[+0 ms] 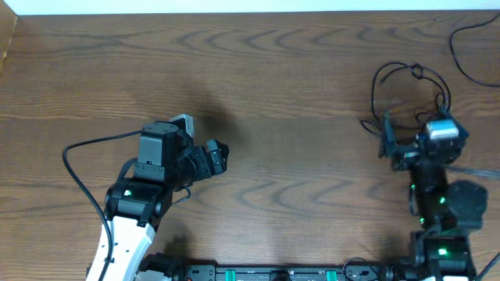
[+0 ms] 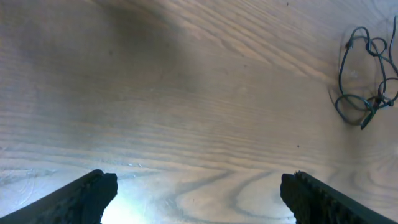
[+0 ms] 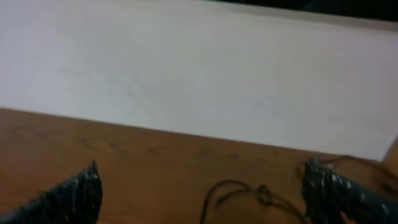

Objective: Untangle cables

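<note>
**Plainly a right-arm job: cables well below its fingertips**

Overhead. Toward the far right of the table: cables, a loose ring of thin dark strands with no strong long axis. Just short of them, right gripper, pointing away from its base, level and high above the table, jaws spread wide, holding nothing. Well apart at mid-table, left gripper, aimed rightward toward the tangle, likewise spread and empty. Only bare wood between the two. Curling in at the far right corner, another thin cord; possibly part of the job, possibly rig wiring, hard to tell from here.

Left wrist. Dark fingers at both lower corners, wide apart, nothing between. Cables far off at upper right, loops overlapping, one stub end poking down and left.

Right wrist. Blurred. Fingers at both lower edges, apart. Between them and beyond, low in frame, cables as a dark loop with a small knot. Behind, the table's far edge and a pale wall.

Nearer by far: the right arm. Probably a short reach forward and a long way down to pinch one strand; a long crossing for the left before any help. Nothing seen blocking either path.
</note>
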